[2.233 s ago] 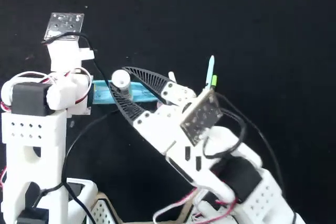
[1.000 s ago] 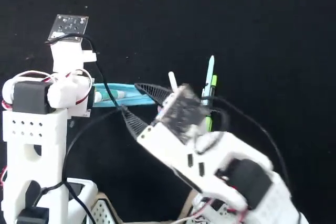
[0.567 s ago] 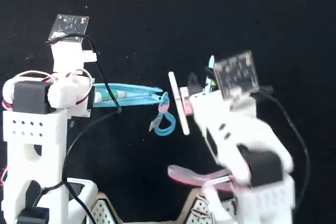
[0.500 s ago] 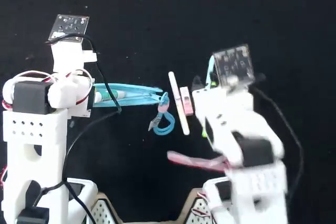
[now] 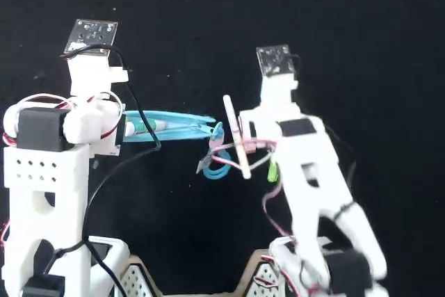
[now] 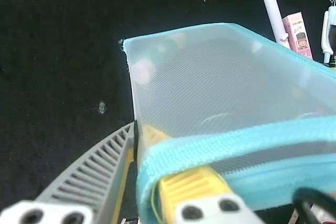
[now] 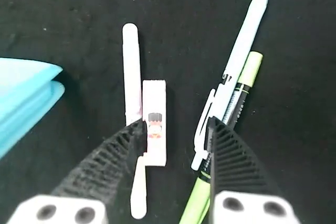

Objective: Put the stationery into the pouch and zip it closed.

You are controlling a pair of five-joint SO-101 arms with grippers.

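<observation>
Pouch (image 5: 170, 127), pale blue and see-through, is held up on edge by the left gripper, open mouth upward, in the high view. Its near end is at the left arm, and a white and green item (image 5: 142, 127) shows through its open mouth. Just off its far end lie blue-handled scissors (image 5: 220, 166) and a white pen (image 5: 235, 135). The right arm stands over them, with the tip of a green pen (image 5: 272, 171) showing beside it. In the left wrist view the left gripper (image 6: 140, 145) is clamped on the pouch's zipper edge, a grey ribbed finger (image 6: 89, 182) on one side and a yellow pad (image 6: 184, 187) on the other. Beyond the pouch's wall lie the white pen and a pink eraser (image 6: 297, 32), just beside each other. In the right wrist view the right gripper (image 7: 175, 127) hangs with its black fingers (image 7: 105, 171) spread apart and nothing between them. It is low over the eraser, which touches the white pen along one side. A light blue pen (image 7: 245, 45) and the green pen lie together by the other finger, and a corner of the pouch shows at the edge.
</observation>
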